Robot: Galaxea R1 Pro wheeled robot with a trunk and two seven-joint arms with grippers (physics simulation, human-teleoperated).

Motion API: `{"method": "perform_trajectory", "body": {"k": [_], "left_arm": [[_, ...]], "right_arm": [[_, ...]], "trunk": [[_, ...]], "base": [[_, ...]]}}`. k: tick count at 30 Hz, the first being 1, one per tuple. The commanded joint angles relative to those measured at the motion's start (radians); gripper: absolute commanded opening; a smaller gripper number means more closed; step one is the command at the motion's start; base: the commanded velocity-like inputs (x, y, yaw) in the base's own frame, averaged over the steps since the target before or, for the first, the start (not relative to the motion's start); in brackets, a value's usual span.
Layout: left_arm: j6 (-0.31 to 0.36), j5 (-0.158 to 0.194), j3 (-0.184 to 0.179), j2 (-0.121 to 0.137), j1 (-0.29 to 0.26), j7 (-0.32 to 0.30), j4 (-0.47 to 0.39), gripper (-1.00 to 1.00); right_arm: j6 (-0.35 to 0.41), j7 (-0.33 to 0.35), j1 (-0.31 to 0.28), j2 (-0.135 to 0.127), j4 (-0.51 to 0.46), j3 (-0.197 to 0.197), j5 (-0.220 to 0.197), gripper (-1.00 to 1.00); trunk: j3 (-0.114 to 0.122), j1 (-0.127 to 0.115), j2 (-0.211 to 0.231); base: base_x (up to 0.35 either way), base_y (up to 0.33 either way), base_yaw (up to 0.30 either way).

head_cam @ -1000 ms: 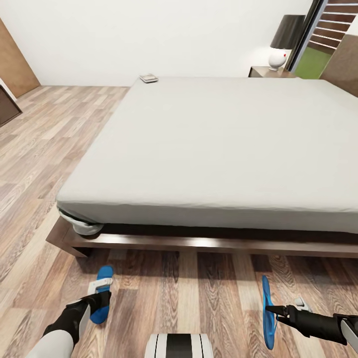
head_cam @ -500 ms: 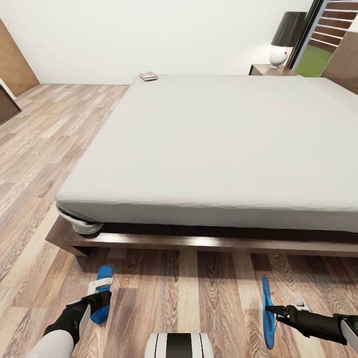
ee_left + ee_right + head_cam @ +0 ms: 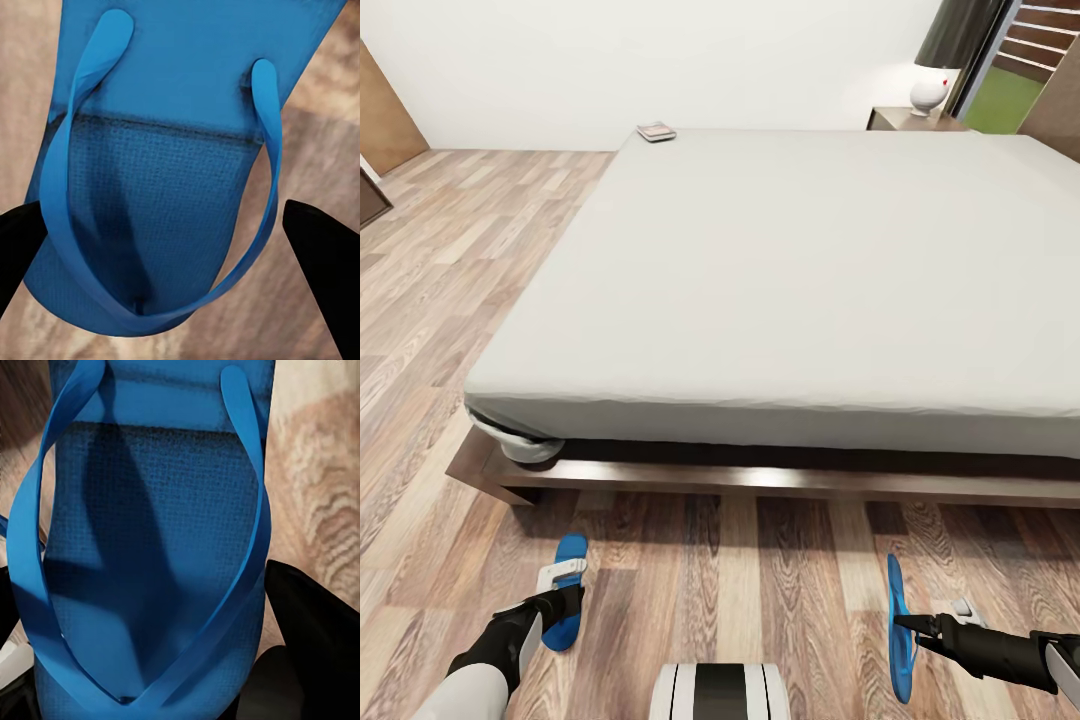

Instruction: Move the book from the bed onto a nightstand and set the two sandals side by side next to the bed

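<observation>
A bedroom is seen from the head view, looking down over both arms toward a large bed (image 3: 800, 300) with a plain grey mattress on a dark wood frame, set on a wood-plank floor (image 3: 450, 300).

At 7 o'clock in the head view, the left end effector (image 3: 560, 598) is clamped on 1 blue sandal (image 3: 566, 590), which is held roughly flat, its long axis running toward the bed from 6 to 12 o'clock. In the left wrist view the left sandal (image 3: 165, 157) is seen with its thong strap looped between the 2 dark fingers (image 3: 324, 262).

At 5 o'clock, the right end effector (image 3: 908, 622) is clamped on the other sandal (image 3: 898, 628), which is turned up on its edge, its long axis also pointing toward the bed. In the right wrist view the right sandal (image 3: 150, 547) is seen close up, strap uppermost.

The 2 sandals are held well apart, both near the long side of the bed frame. For a side-by-side placing, the gap between them would probably have to be closed and the right one laid flat.

The book (image 3: 657, 131) lies at 11 o'clock on the far corner of the mattress, well out of reach of both arms, the left arm being the nearer. A nightstand (image 3: 915, 120) bearing a lamp (image 3: 940, 60) is seen at 1 o'clock, beyond the bed.
</observation>
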Motion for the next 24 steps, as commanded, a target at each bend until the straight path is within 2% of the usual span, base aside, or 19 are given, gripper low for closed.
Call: {"method": "perform_trajectory", "body": {"k": [1,5,14,24], "left_arm": [[0.004,-0.008,0.008,-0.001,-0.001,-0.009,-0.002,-1.0],[0.004,-0.009,0.008,-0.001,-0.001,-0.009,-0.002,-1.0],[0.004,-0.009,0.008,-0.001,-0.001,-0.009,-0.002,-1.0],[0.004,-0.009,0.008,-0.001,-0.001,-0.009,-0.002,-1.0]], "right_arm": [[0.006,0.001,0.0,0.0,0.0,-0.001,-0.003,-1.0],[0.006,0.001,0.0,0.0,0.0,-0.001,-0.003,-1.0],[0.006,0.001,0.0,0.0,0.0,-0.001,-0.003,-1.0],[0.006,0.001,0.0,0.0,0.0,-0.001,-0.003,-1.0]], "trunk": [[-0.001,0.0,0.0],[-0.001,0.0,0.0],[-0.035,0.004,-0.002],[-0.035,0.004,-0.002]], "base": [[0.0,0.0,0.0],[0.0,0.0,0.0],[0.0,0.0,0.0],[0.0,0.0,0.0]]}}
